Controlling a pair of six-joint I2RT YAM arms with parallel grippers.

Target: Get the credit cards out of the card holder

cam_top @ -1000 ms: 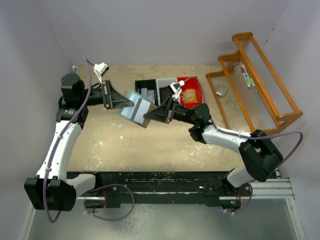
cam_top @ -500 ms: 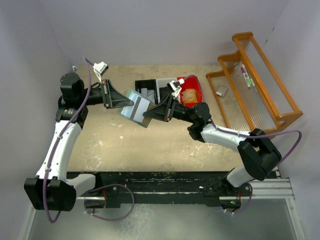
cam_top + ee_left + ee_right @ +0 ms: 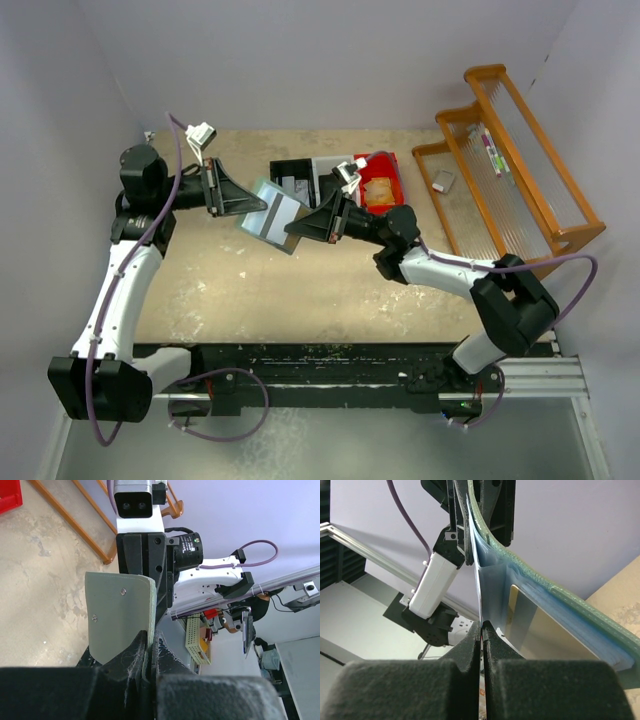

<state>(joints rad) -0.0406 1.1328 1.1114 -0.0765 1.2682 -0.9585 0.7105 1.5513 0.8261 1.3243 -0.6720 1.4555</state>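
Left arm [image 3: 118,290]: climbs from its base at the lower left of the top view. The elbow sits at the upper left and the forearm runs right, toward frame centre.
Left gripper [image 3: 262,210]: tips aimed right. Fingers [image 3: 160,652] are pinched tight on one edge of the card holder [image 3: 268,222].
Right arm [image 3: 455,270]: base at lower right, elbow at right. The forearm reaches up and left to frame centre.
Right gripper [image 3: 293,228]: tips aimed left, facing the left gripper, the two near each other. Fingers [image 3: 492,645] are pressed together on a thin pale sheet [image 3: 479,595] seen edge-on at the holder's inner face; card or pocket flap, cannot tell.
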